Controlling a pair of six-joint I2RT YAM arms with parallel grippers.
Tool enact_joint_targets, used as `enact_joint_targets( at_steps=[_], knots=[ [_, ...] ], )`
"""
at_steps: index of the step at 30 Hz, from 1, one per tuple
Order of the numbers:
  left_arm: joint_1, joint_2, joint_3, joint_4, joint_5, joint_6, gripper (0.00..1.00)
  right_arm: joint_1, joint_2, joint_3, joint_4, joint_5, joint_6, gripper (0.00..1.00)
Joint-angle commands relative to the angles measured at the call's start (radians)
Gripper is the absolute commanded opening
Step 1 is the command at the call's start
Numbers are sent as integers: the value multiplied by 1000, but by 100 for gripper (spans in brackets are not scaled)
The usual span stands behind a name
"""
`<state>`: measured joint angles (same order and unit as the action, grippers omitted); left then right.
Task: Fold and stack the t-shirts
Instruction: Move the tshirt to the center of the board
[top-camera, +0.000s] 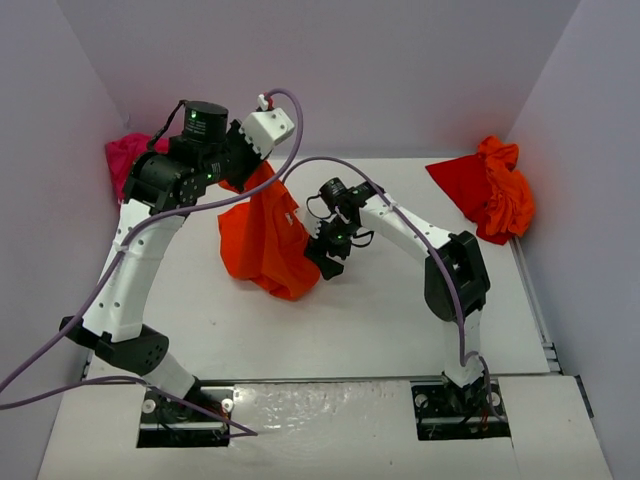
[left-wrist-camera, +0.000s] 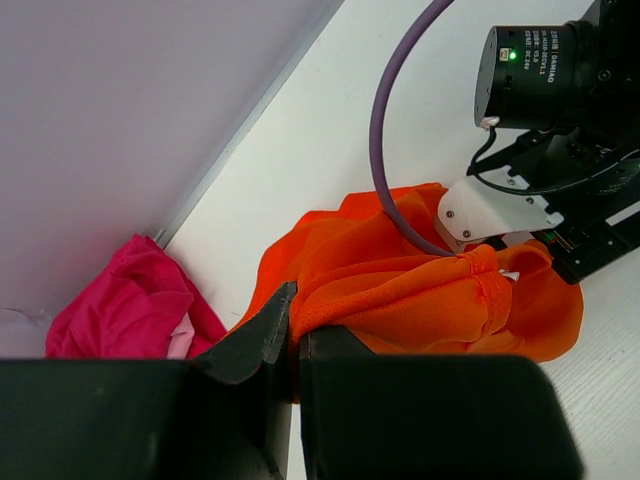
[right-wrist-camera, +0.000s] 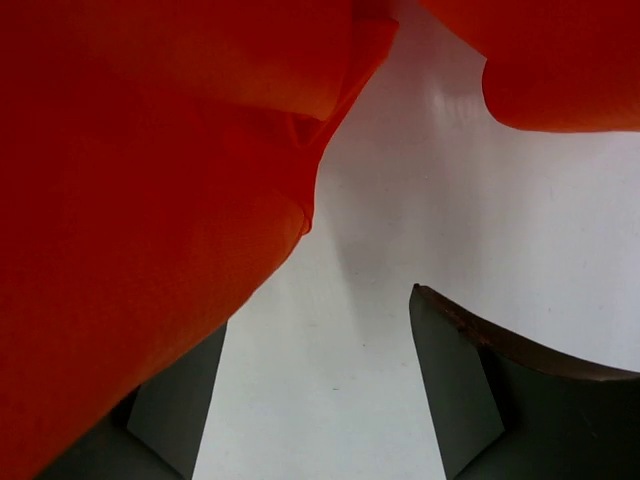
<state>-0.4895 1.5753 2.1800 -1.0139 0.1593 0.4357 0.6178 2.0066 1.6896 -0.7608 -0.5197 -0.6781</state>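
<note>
Orange shirt (top-camera: 262, 240): I'm dangling it clamped in left gripper (left-wrist-camera: 292, 335); right gripper (top-camera: 325, 262), gaping at three o'clock, risking grabbing bunched layers.

We are seeing bright, even light; soft shadows are falling on the table (top-camera: 380, 330). Glare is washing its near edge, and the shirt (right-wrist-camera: 130, 200) is blurring in the right wrist view.

Top cam looks down over the whole table (top-camera: 400, 325) from behind. Left wrist cam faces the back wall (left-wrist-camera: 120, 100), right one's super close. All share the orange shirt (top-camera: 262, 245).
</note>
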Motion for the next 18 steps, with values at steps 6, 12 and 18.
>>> enact_joint_targets(
  at_steps=[6, 12, 18],
  knots=[
    [32, -35, 9, 90, 5, -31, 0, 29, -20, 49, -36, -109, 2, 69],
    [51, -50, -7, 102, -1, -43, 0, 68, 30, 97, -56, -149, 4, 69],
    [62, -55, -29, 111, 9, -57, 0, 94, 65, 138, -54, -163, 3, 55]
  ],
)
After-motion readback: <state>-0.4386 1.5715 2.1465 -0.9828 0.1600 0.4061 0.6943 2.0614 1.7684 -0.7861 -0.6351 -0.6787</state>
